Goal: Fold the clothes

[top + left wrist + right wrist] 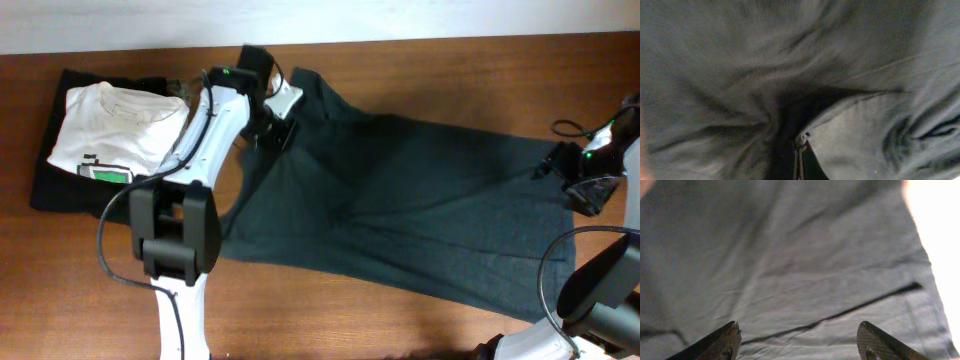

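Though half buried in folds, left jaws clench T-shirt (420, 200), right jaws released.

Matt soft cloth T-shirt (420, 200)

Three garments (420, 200) (110, 125) (45, 190), two claws (272, 128) (582, 185)

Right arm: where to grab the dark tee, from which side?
Probably the dark tee at its seamed right-end edge, coming from the right with the open right gripper: that edge lies flat and free, and the left gripper is shut on the opposite end.
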Motion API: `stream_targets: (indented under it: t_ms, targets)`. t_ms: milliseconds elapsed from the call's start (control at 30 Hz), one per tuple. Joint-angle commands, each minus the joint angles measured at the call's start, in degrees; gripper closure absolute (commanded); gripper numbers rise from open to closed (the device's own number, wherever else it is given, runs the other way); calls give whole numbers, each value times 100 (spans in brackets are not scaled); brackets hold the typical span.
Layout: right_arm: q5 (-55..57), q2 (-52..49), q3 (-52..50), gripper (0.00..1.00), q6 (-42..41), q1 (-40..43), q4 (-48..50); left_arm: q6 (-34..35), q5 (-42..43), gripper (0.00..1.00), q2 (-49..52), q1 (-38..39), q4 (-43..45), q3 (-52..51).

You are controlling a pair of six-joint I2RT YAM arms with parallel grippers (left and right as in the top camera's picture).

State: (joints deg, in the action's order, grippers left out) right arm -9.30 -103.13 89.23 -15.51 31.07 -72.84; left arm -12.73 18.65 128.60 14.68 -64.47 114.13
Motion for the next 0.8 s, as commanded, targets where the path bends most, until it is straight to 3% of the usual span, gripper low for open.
stream_targets:
  t_ms: [0,167,233,400,633,767]
  targets:
    - [398,46,-22,22,-350,501,-74,-109,-52,100,-619,9,-251,446]
    - [203,46,-212,23,-236,868,-616,-109,-48,100,-833,9,-651,446]
    - [240,46,-752,23,-76,713,-575,-109,-48,100,-841,9,-778,446]
    - [761,46,-2247,27,-293,909,483,-109,-48,100,-841,7,-787,446]
    - [1263,42,-2330,25,-778,1325,1084,-109,-50,100,-841,7,-826,446]
    - [1486,42,-2459,34,-940,1327,1353,-109,-50,99,-841,7,-846,446]
